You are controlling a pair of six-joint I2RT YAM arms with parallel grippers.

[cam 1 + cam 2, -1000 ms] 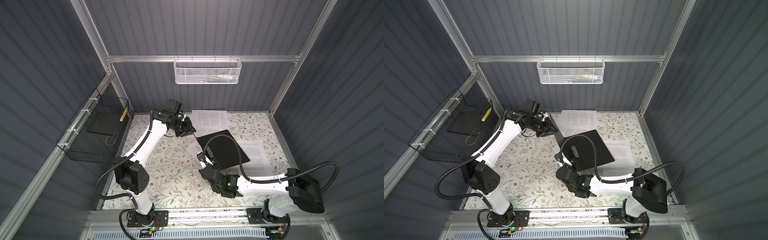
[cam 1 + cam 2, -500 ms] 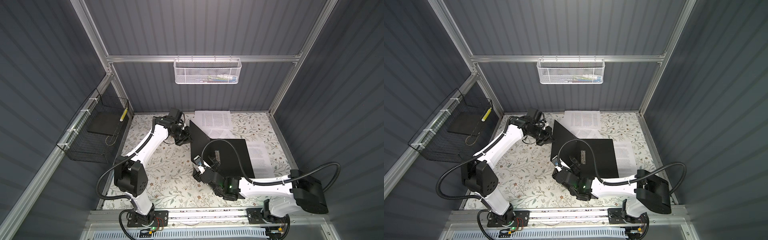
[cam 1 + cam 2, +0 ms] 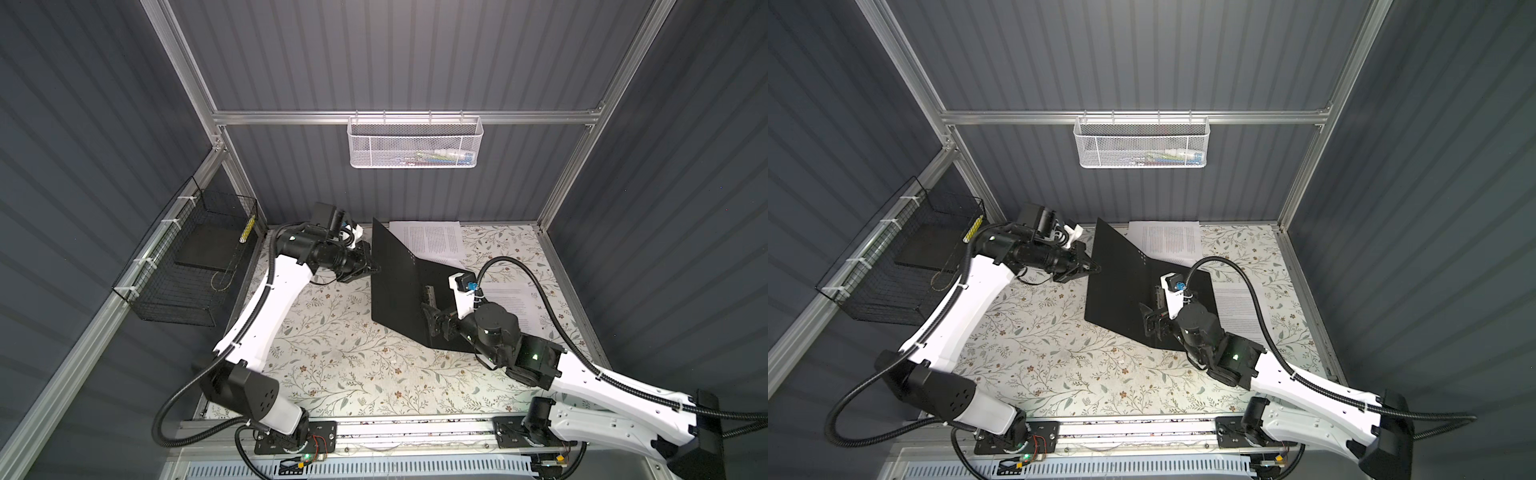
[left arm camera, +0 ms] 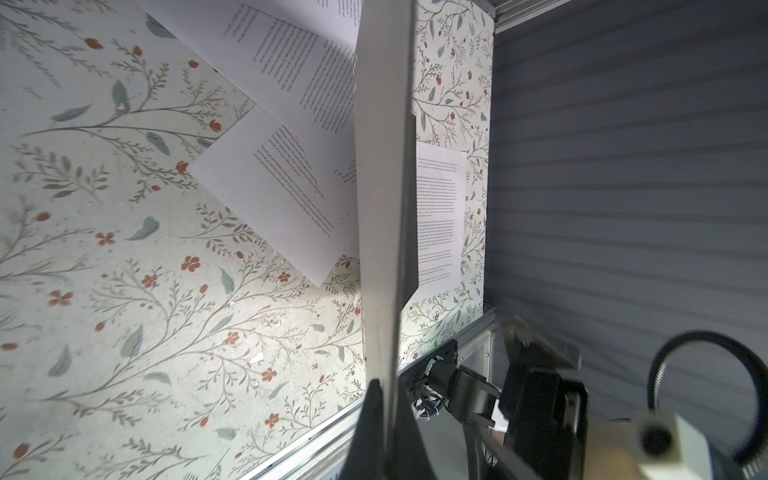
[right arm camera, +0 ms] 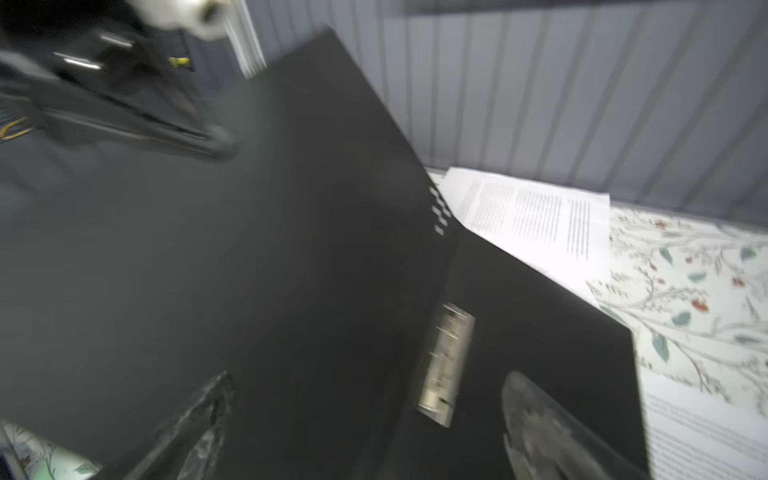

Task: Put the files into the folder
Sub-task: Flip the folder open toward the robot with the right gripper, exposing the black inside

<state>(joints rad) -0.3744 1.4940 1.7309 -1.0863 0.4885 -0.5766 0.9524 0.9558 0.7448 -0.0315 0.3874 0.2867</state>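
The folder (image 3: 395, 286) (image 3: 1113, 286) stands open with its black inside showing in both top views. My left gripper (image 3: 372, 266) (image 3: 1094, 268) is shut on the free edge of its raised cover, which the left wrist view shows edge-on as a pale strip (image 4: 382, 208) between the fingers of that gripper (image 4: 384, 386). My right gripper (image 3: 432, 318) (image 3: 1148, 318) (image 5: 365, 415) is open over the flat half, beside the metal clip (image 5: 444, 361). Of the files, one sheet (image 3: 432, 241) (image 5: 540, 220) lies at the back and another (image 3: 511, 303) (image 4: 440, 216) at the right, both partly under the folder.
A black wire basket (image 3: 195, 266) holding a dark slab hangs at the left wall. A white mesh basket (image 3: 415, 141) hangs on the back rail. The floral table cover (image 3: 340, 353) stretches in front of the folder to the front rail.
The left gripper has swung the cover up and to the left, spreading the folder open. The right gripper has opened and moved right from the folder's left edge onto its inside.
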